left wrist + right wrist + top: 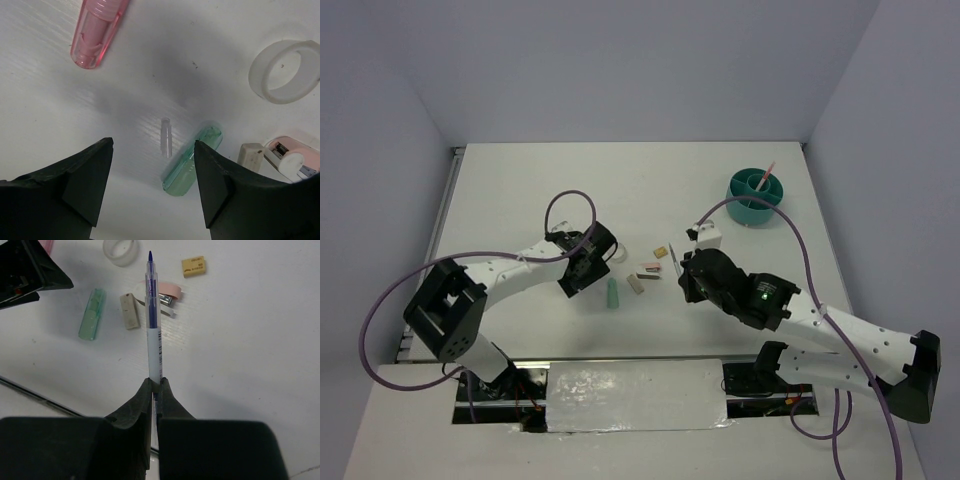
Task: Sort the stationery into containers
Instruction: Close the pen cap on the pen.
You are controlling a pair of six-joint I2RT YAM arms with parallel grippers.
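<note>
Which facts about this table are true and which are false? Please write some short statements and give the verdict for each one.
1. The right gripper is shut on a blue pen. True.
2. The left gripper holds the mint-green stub. False: its jaws stand open with nothing between them, and the stub lies on the table.
3. A pink pen stands in the teal organiser. True.
4. The white tape ring is inside the organiser. False: it lies on the table, near the left gripper.
</note>
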